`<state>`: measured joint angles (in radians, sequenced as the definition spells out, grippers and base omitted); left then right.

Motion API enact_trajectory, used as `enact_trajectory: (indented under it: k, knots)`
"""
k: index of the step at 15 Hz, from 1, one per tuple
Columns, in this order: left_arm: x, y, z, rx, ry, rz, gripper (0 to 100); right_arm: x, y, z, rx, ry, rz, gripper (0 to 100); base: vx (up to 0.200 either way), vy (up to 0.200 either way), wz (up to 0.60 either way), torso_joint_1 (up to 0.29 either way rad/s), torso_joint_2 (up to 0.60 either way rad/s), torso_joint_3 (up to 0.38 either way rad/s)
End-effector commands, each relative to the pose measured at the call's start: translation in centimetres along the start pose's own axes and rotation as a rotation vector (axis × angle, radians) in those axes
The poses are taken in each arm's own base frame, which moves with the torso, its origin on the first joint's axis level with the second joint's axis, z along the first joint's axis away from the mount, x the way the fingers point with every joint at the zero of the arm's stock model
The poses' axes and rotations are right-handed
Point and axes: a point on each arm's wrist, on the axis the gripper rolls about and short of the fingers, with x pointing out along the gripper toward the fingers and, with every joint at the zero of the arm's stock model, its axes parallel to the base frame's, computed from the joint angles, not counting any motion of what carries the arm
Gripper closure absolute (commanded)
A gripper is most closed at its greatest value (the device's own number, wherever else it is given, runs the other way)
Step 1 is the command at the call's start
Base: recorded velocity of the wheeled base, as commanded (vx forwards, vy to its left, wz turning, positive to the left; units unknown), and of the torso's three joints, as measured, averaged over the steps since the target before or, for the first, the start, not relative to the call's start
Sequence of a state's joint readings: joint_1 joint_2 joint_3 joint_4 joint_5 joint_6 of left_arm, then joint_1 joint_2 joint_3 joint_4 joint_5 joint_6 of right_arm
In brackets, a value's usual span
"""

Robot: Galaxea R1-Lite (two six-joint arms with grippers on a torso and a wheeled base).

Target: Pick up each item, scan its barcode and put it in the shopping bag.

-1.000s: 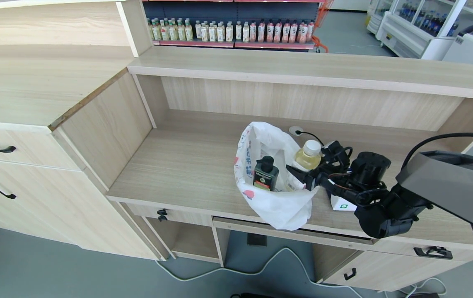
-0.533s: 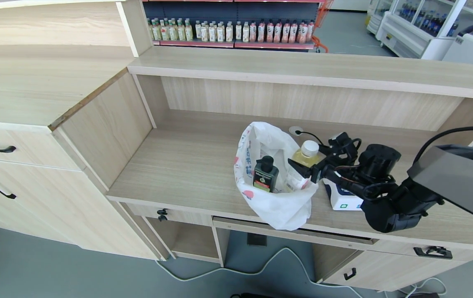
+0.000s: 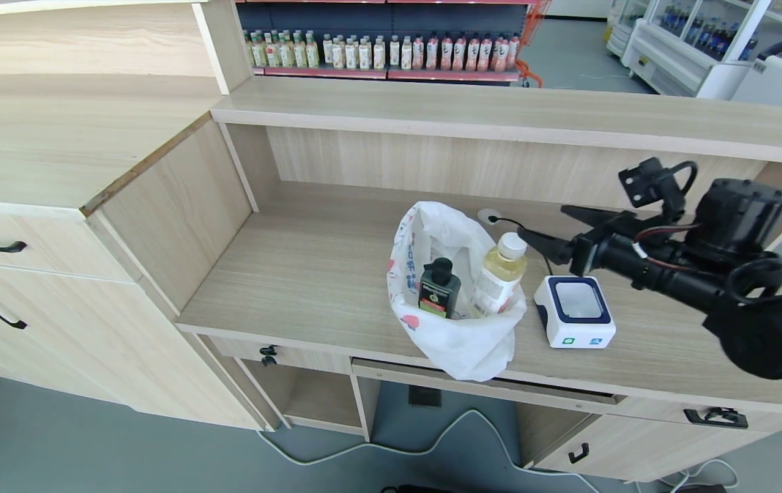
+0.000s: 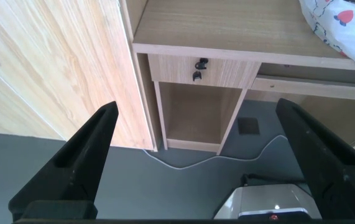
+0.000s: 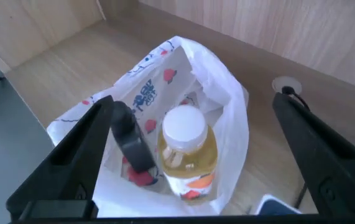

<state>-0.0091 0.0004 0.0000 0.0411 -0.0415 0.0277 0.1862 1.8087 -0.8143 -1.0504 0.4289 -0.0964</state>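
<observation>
Worktop [image 3: 322, 274]: light wood, recessed under a higher ledge, seen across the middle of the head view.

Bag [image 3: 463, 346]: white plastic with red print, stood at the centre of the frame by the front edge of the worktop, mouth open upward. Its lower part is seen to overhang that edge.

Bottle [image 3: 500, 270]: pale yellow liquid, white cap. It is lodged inside the bag at its right side. The long axis is near upright but tilted, with the cap pointing up and toward the upper right of the frame and the base sunk among the folds. In the right wrist view the bottle [image 5: 186, 149] is seen cap-on inside the bag [image 5: 227, 93].

Dark bottle [image 3: 439, 287]: black, with a green and red label, stood upright in the bag to the left of the yellow one, cap upward.

Scanner [image 3: 574, 311]: white box with a dark-framed window facing up, set on the worktop just right of the bag.

Right claw [image 3: 541, 221]: held above the worktop, right of centre, pointed left toward the bottle cap but apart from it. Its jaws are spread and nothing is gripped.

Left claw [image 4: 197, 106]: jaws spread wide and empty, held well above worktop height before the worktop front, over the grey floor [image 4: 183, 186].
</observation>
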Motion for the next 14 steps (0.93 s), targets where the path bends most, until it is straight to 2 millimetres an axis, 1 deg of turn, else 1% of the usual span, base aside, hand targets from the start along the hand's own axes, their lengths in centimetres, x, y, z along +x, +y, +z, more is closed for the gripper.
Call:
enact_trajectory:
  k: [1,2,3,5,6,8,9,10,11,12,14]
  knots:
    - [0.0,0.0,0.0,0.002,-0.002,0.0,0,-11.8,4.0,6.3,0.08,0.059,-0.184,0,0.0,0.0,0.0,0.0,0.0,0.0]
    - [0.0,0.0,0.0,0.0,-0.002,0.0,0,-13.5,4.4,5.8,0.101,0.078,-0.251,0,0.0,0.0,0.0,0.0,0.0,0.0]
    - [0.0,0.0,0.0,0.001,0.0,0.0,0,-15.1,4.9,4.7,0.104,0.1,-0.314,0,0.0,0.0,0.0,0.0,0.0,0.0]
    - [0.0,0.0,0.0,0.0,0.0,0.0,0,-18.3,6.6,2.2,0.115,0.15,-0.383,0,0.0,0.0,0.0,0.0,0.0,0.0]
    - [0.0,0.0,0.0,0.001,0.0,0.0,0,-20.8,8.0,0.2,0.12,0.178,-0.407,0,0.0,0.0,0.0,0.0,0.0,0.0]
    - [0.0,0.0,0.0,0.001,0.0,0.0,0,-24.3,9.9,-2.9,0.12,0.2,-0.442,0,0.0,0.0,0.0,0.0,0.0,0.0]
    - [0.0,0.0,0.0,0.0,0.0,0.0,0,-25.5,10.5,-3.7,0.119,0.197,-0.459,0,0.0,0.0,0.0,0.0,0.0,0.0]
    - [0.0,0.0,0.0,0.001,0.0,0.0,0,-27.1,11.4,-4.0,0.099,0.167,-0.485,0,0.0,0.0,0.0,0.0,0.0,0.0]
    - [0.0,0.0,0.0,0.001,0.0,-0.002,0,-28.2,12.1,-4.5,0.099,0.166,-0.492,0,0.0,0.0,0.0,0.0,0.0,0.0]
    - [0.0,0.0,0.0,0.001,0.0,0.0,0,-29.1,12.7,-4.9,0.089,0.148,-0.496,0,0.0,0.0,0.0,0.0,0.0,0.0]
    - [0.0,0.0,0.0,0.0,-0.002,0.0,0,-30.0,13.3,-5.4,0.083,0.135,-0.507,0,0.0,0.0,0.0,0.0,0.0,0.0]
